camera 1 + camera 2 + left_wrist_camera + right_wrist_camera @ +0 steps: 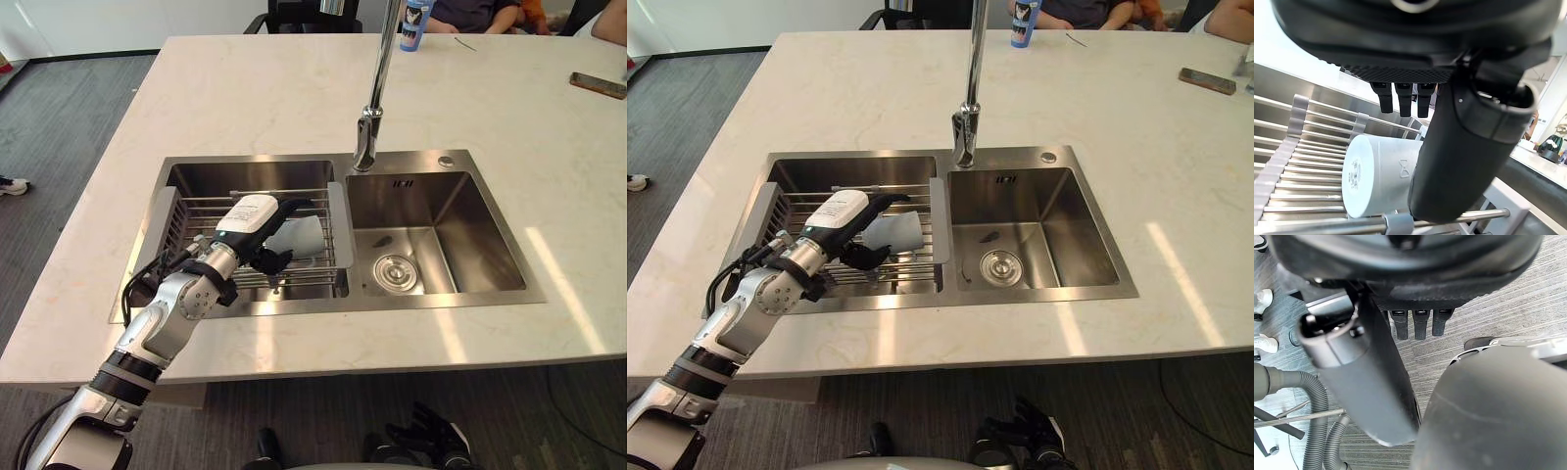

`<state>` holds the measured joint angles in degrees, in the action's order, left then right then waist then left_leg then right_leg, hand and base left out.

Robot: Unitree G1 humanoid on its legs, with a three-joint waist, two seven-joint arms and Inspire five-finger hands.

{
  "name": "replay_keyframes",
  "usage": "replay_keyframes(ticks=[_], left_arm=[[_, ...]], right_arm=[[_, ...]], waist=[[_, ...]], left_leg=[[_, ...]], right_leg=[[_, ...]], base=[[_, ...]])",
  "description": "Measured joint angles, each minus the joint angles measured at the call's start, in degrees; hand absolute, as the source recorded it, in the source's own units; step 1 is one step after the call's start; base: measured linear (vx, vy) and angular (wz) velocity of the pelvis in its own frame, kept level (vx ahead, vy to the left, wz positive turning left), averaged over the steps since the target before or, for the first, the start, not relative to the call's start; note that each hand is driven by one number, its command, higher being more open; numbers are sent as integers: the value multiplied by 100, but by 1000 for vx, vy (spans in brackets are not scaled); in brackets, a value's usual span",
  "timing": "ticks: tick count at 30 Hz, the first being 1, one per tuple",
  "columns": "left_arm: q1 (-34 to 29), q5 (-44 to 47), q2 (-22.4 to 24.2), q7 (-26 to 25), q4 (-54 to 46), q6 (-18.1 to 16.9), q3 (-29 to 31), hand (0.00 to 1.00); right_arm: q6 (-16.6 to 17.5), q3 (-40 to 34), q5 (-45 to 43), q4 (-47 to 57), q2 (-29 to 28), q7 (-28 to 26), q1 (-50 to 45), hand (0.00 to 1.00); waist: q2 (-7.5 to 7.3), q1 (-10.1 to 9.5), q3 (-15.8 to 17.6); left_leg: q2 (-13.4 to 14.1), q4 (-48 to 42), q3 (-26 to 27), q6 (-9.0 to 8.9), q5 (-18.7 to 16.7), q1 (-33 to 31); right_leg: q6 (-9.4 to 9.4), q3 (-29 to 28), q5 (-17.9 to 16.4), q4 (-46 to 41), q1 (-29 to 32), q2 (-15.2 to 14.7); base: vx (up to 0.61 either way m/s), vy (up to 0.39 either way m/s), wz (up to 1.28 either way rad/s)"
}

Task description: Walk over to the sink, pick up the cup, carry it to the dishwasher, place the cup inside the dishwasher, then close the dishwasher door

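Cup [1376, 176] lies on its side on the wire rack [196, 211] in the left basin of the sink [255, 162], with its flat bottom turned toward the left hand [250, 217]. This hand hangs over it, fingers [1400, 98] straight above the wall and thumb [1464, 147] stretched along the near side. The thumb seems to touch the cup, but from so close I cannot be sure. Nothing is clamped. The cup looks light, stiff and smooth, so it may roll on the bars or slip. I would take it across the round wall, fingers on one side and thumb opposite, with moderate force. The right hand [431, 431] hangs low, fingers relaxed.
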<state>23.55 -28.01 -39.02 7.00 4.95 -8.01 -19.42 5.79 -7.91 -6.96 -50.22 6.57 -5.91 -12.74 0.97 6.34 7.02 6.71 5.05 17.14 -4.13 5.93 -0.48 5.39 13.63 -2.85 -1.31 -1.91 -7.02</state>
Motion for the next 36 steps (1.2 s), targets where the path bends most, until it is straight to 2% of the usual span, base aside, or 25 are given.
replay_keyframes(ticks=[5,11,16,20,21,27,36], left_arm=[[118,10,-94,170,103,2,-27,90],[686,-3,-111,220,690,70,-501,90],[961,-15,-108,340,1125,195,-668,90],[1277,-20,-73,464,1384,245,-699,90],[1351,-20,-59,488,1463,283,-700,30],[1878,-59,11,502,1950,473,-841,30],[1919,8,135,493,1904,522,-866,30]], right_arm=[[-18,4,40,0,29,-39,36,90],[-51,153,41,1,108,-52,95,90],[-71,166,43,7,135,-53,141,90],[-116,169,51,7,166,-67,168,90],[-128,169,51,7,175,-72,186,90],[-185,167,51,5,187,-83,236,90],[-215,148,46,1,185,-88,276,90]], waist=[[48,84,28],[76,103,49],[128,234,97],[164,258,135],[175,270,152],[196,335,185],[213,404,202]], left_leg=[[-2,1,1,-1,-1,-3],[-4,2,-3,-3,-2,-7],[-3,2,-3,-5,-4,-47],[-1,2,5,-9,-7,-56],[-1,2,9,-11,-8,-56],[1,3,29,-18,-14,-64],[-2,1,22,-22,-16,-52]], right_leg=[[-3,1,11,39,-15,3],[-4,10,11,44,-18,1],[-3,10,12,44,25,2],[-3,5,12,45,36,2],[-3,2,12,45,39,2],[-3,-16,13,45,57,2],[-3,10,13,67,-6,1]], base=[[0,0,0],[0,0,0],[0,0,0],[0,0,0],[0,0,0],[0,0,0],[0,0,2]])
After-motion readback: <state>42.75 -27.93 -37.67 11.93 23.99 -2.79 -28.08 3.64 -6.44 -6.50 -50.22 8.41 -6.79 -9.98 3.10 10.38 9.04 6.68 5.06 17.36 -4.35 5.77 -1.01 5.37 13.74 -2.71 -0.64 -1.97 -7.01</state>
